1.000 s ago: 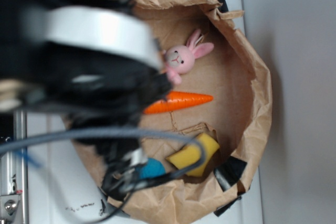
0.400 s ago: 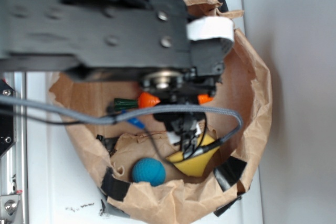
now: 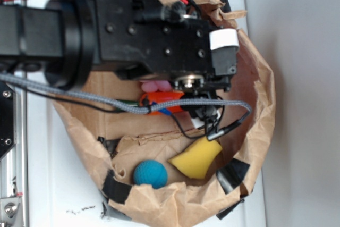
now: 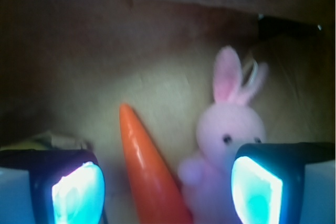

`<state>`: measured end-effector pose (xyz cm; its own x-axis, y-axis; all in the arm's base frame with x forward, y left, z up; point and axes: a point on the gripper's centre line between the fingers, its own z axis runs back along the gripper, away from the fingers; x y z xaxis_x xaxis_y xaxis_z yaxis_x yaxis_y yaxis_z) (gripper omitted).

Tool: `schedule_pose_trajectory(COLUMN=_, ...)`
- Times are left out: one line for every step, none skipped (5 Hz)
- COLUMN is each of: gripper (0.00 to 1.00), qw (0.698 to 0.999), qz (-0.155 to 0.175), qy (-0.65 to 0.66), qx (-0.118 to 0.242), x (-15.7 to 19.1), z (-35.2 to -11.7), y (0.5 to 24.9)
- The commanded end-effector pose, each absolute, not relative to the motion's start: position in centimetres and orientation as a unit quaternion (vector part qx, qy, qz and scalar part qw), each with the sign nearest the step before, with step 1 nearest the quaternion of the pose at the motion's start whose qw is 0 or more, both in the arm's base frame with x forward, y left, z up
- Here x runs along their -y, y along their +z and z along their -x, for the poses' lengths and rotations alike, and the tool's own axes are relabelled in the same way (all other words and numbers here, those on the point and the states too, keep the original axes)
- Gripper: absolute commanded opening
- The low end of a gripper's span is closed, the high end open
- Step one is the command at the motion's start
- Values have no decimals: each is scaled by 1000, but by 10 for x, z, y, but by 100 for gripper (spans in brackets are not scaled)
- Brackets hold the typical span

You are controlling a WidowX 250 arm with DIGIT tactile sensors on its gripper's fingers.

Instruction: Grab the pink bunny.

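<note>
Hiding most of the pink bunny [image 3: 155, 85] in the exterior view, the black arm [image 3: 133, 30] fills the upper left. In the wrist view the claw [image 4: 168, 187] is spread wide; the bunny's body sits behind its right finger [image 4: 257, 187], just beside the carrot [image 4: 147, 171].

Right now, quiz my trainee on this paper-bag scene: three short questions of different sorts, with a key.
1. True or false: in the wrist view, the soft pink plush bunny lies left of the pointed orange toy carrot.
2. Which shows between the two fingers of the gripper? A) only the bunny B) carrot and bunny C) nothing
3. Fill in: in the exterior view, the round blue ball sits beside the yellow ____ inside the crumpled brown paper bag.

Key: 1 false; 2 B; 3 sponge.
</note>
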<state>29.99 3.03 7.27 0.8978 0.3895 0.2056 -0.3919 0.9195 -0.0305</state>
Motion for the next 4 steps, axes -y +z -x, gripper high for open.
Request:
schedule_pose_trajectory(gripper=100, qw=970, qz=-5, qy=210, qx=123, x=-41, z=-303, y=83)
schedule_pose_trajectory(gripper=100, qw=970, qz=-5, qy=210, qx=123, x=-41, z=-303, y=83)
schedule_pose_trajectory(gripper=100, qw=969, qz=-2, qy=209, qx=133, x=-47, z=-307, y=63)
schedule_pose_trajectory(gripper=100, qw=962, qz=-26, qy=216, qx=164, x=-54, z=-314, y=31)
